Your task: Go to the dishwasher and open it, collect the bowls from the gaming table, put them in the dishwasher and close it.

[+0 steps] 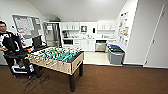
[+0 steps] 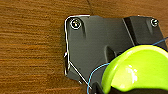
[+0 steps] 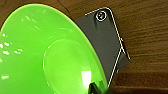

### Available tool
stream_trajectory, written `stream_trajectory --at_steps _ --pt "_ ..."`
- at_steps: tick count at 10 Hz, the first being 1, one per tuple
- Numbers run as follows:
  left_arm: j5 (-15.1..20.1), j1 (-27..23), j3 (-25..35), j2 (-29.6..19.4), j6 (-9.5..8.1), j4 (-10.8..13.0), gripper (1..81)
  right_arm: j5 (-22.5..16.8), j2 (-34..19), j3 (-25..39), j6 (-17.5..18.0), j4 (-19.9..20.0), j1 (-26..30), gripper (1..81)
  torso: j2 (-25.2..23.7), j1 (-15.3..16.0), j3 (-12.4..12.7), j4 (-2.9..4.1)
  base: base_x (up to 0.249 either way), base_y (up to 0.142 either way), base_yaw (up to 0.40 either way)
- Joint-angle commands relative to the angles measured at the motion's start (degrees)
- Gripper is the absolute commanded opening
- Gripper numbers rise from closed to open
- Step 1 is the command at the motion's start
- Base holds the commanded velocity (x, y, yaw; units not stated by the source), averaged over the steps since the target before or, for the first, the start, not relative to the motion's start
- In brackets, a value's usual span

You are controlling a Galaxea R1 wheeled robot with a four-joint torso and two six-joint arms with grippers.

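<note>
You're parked on the brown wood-look floor (image 1: 120, 80) with the foosball table (image 1: 58, 60) between you and the kitchen, and the dishwasher (image 1: 100, 46) sits way back under the worktop (image 1: 87, 38) on the far wall. Its steel front looks shut from here, but it's small and fuzzy, so don't take my word on that.

Each wrist view has a bright green bowl (image 2: 136, 71) up close over the floor. The one by the right wrist (image 3: 47, 52) is tipped, showing its inside. Looks like each arm is carrying one, but I honestly can't tell what either gripper is doing; the fingers just aren't readable.

Stuff that could bite you: those bowls look slick, so a hard turn or bump could shake one loose onto the floor. There's also the foosball table corner, the grey bins (image 1: 115, 53) beside the dishwasher, and a person (image 1: 7, 40) off to the left with a cart.
</note>
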Motion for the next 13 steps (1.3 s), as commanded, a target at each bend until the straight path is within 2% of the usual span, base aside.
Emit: stream_trajectory --at_steps 1,4,11,13 --pt "2.03 -2.94 -0.01 -1.34 -0.02 0.81 1.0 -3.08 -1.99 0.79 -0.17 -0.43 3.12 1.0 0.00 0.00 0.00 0.00 0.156 -0.083 0.000" --pt "2.02 -2.94 -0.01 -1.34 -0.02 0.81 1.0 -3.08 -1.99 0.70 -0.17 -0.43 3.12 1.0 0.00 -0.02 0.00 0.00 0.156 -0.073 0.000" --pt "2.02 -2.94 -0.01 -1.25 -0.02 0.81 1.0 -3.08 -1.82 0.35 -0.17 -0.43 3.04 1.0 0.02 0.02 0.00 0.00 0.157 0.000 0.000" --pt "2.03 -2.94 -0.01 -1.07 -0.02 0.81 1.0 -3.08 -1.82 0.35 -0.17 -0.43 2.94 1.0 0.02 0.02 0.00 0.00 0.157 -0.073 0.000"
